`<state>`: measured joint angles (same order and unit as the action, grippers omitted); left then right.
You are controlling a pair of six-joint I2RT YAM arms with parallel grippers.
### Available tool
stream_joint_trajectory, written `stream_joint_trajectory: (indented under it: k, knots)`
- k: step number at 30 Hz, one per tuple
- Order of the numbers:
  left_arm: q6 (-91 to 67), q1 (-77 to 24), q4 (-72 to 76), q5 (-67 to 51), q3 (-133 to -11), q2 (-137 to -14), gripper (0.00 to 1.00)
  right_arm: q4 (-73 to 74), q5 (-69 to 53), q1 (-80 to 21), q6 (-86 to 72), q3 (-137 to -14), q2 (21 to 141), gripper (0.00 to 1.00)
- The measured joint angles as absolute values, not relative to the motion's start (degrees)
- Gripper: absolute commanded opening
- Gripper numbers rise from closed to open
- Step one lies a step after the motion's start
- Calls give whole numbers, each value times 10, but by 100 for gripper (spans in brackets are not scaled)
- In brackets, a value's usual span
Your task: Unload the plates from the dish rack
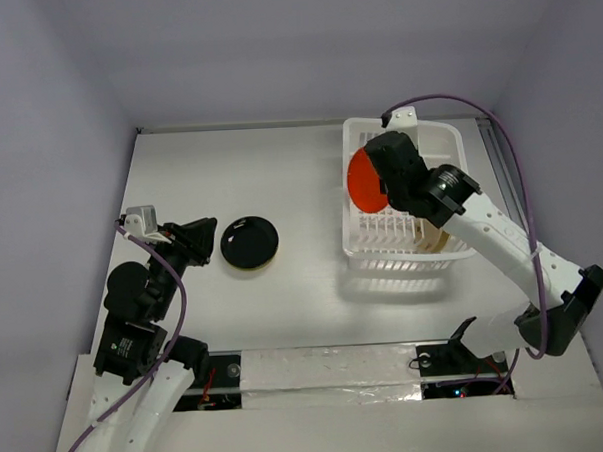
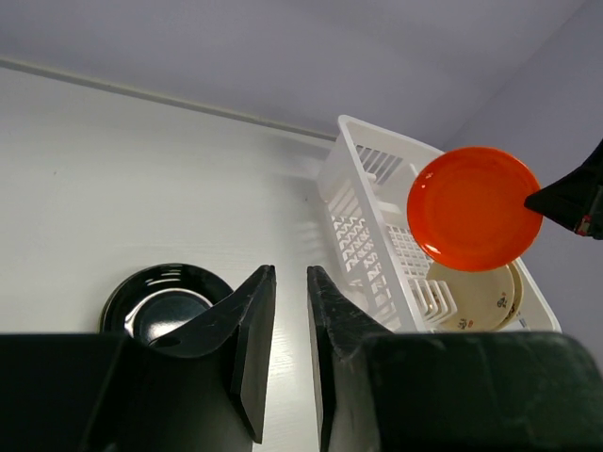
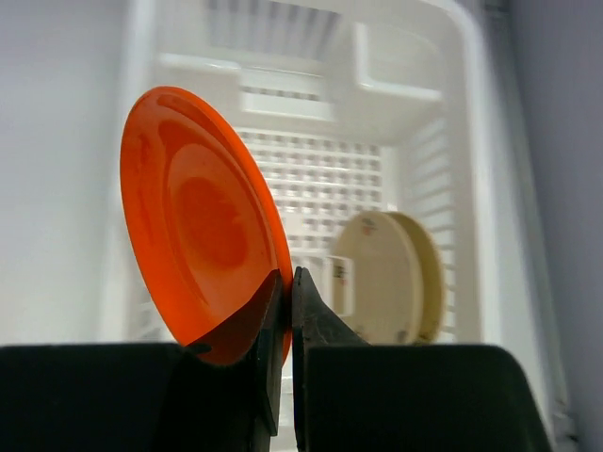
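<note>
The white dish rack [image 1: 448,140] stands at the right of the table. My right gripper [image 1: 380,188] is shut on the rim of an orange-red plate [image 1: 363,180] and holds it on edge above the rack's left side. In the right wrist view the fingers [image 3: 285,275] pinch the plate's [image 3: 198,217] lower right rim. A beige plate [image 3: 386,278] stands upright in the rack [image 3: 396,75]. My left gripper [image 1: 197,239] is empty, its fingers slightly apart, just left of a black plate [image 1: 248,241] lying flat on the table. A pale yellow rim shows under that plate.
The left wrist view shows the black plate [image 2: 165,297] at lower left, and the rack [image 2: 363,226], the orange-red plate [image 2: 471,207] and the beige plate [image 2: 476,297] at right. White walls enclose the table at the back and sides.
</note>
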<state>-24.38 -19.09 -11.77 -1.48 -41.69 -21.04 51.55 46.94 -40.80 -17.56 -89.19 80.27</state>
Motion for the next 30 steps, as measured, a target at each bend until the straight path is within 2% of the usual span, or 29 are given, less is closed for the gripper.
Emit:
stream_joint_trajectory:
  k: [7,15,22,25,26,28,29,30]
  knots:
    - [-244,-191,-117,-15,-417,-215,21,322,293,-440,-207,-806,787,0]
    - [-244,-191,-118,-15,-417,-221,23,195,148,-492,-263,-824,983,0]
    - [-244,-191,-118,-15,-417,-221,23,144,65,-507,-318,-832,1092,1]
    - [-244,-191,-118,-15,-417,-220,23,122,50,-507,-342,-832,1110,9]
    - [-244,-191,-118,-15,-417,-220,23,119,48,-506,-347,-833,1112,18]
    - [-244,-191,-118,-15,-417,-220,24,115,43,-506,-357,-836,1117,30]
    - [-244,-191,-118,-15,-417,-220,24,114,41,-506,-360,-838,1118,41]
    - [-244,-191,-118,-15,-417,-220,24,114,40,-506,-362,-840,1119,45]
